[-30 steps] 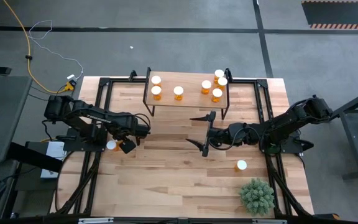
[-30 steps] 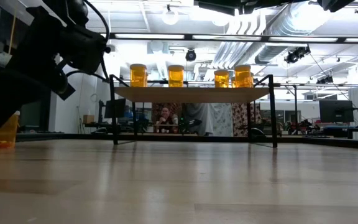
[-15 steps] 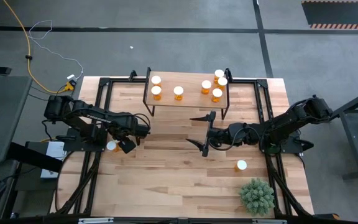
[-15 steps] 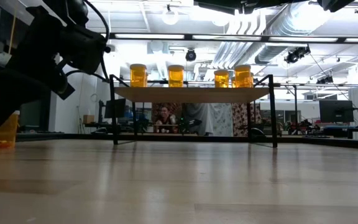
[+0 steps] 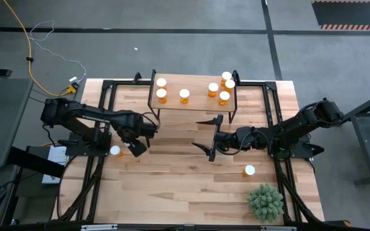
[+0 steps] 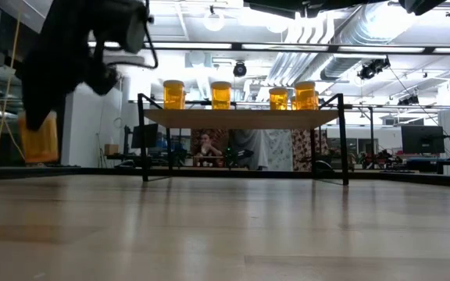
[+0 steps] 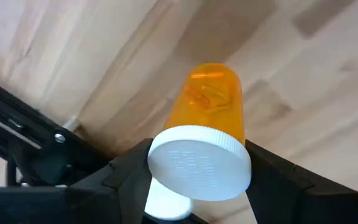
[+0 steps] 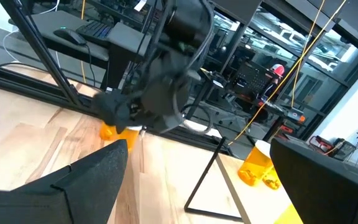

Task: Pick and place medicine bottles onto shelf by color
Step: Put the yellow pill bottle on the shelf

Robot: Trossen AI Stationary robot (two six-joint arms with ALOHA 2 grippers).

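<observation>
My left gripper (image 5: 137,146) is over the table's left part, shut on an orange medicine bottle (image 6: 39,136) with a white cap (image 7: 199,163). In the high view the gripper hides that bottle. A second bottle (image 5: 115,151) stands on the table just left of it, and a third (image 5: 249,171) stands near the right edge. Several bottles (image 5: 184,95) stand upright on the shelf (image 5: 194,102), a light-wood board on black legs at the far side. My right gripper (image 5: 208,135) hangs wide open over the table's middle, touching nothing. My left gripper pinches the bottle just below its white cap (image 7: 229,146), one dark finger (image 7: 126,171) on each side. The fingers come from above, pointing down. The bottle hangs roughly upright below them, lifted clear of the table (image 6: 209,234).
A green spiky plant (image 5: 265,202) stands at the near right corner. Black frame rails (image 5: 101,109) run along the table's left and right sides. Bare wood lies between the shelf and the near edge. A person (image 6: 207,147) shows far behind the shelf.
My left gripper has risen, moving a little toward the table's right and the shelf, and carrying the orange bottle up off the table. The bottle stood on the wood a second ago and now hangs clear. The neighbouring bottle has stayed in place.
</observation>
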